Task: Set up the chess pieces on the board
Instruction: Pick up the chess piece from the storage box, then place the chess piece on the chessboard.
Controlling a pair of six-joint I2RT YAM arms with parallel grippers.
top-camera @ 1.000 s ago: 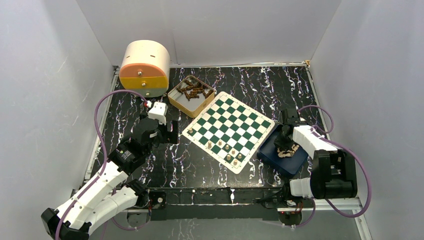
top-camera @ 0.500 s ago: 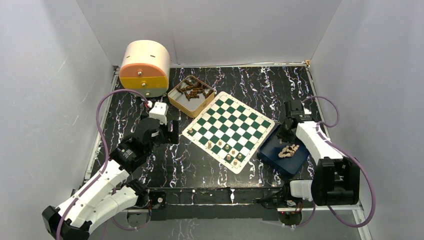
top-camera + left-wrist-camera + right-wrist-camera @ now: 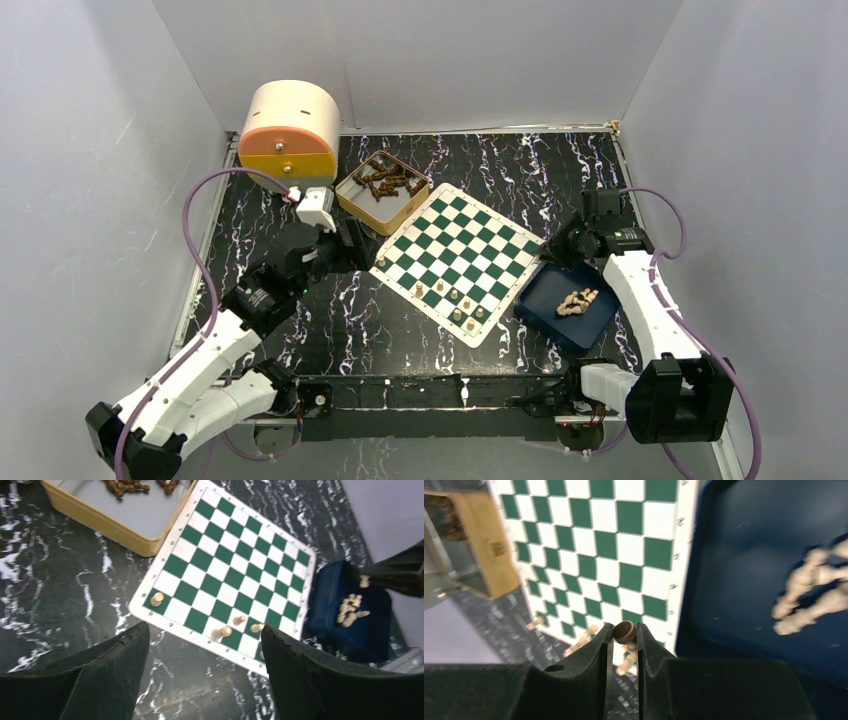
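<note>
Where pale walls (image 3: 430,50) box in a black, white-veined table (image 3: 480,165), the board (image 3: 462,255), a thin checked mat, lies skewed, one corner pointing near. Turned tan chess pieces (image 3: 455,297) stand along its near-left edge; more lie heaped in the blue tray (image 3: 545,300) at right. The left gripper (image 3: 202,630) hangs spread; the right gripper (image 3: 625,630) pinches one piece.

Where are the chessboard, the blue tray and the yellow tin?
chessboard (image 3: 459,259): top view, middle squares.
blue tray (image 3: 547,294): top view, bare floor.
yellow tin (image 3: 358,212): top view, near wall.
</note>
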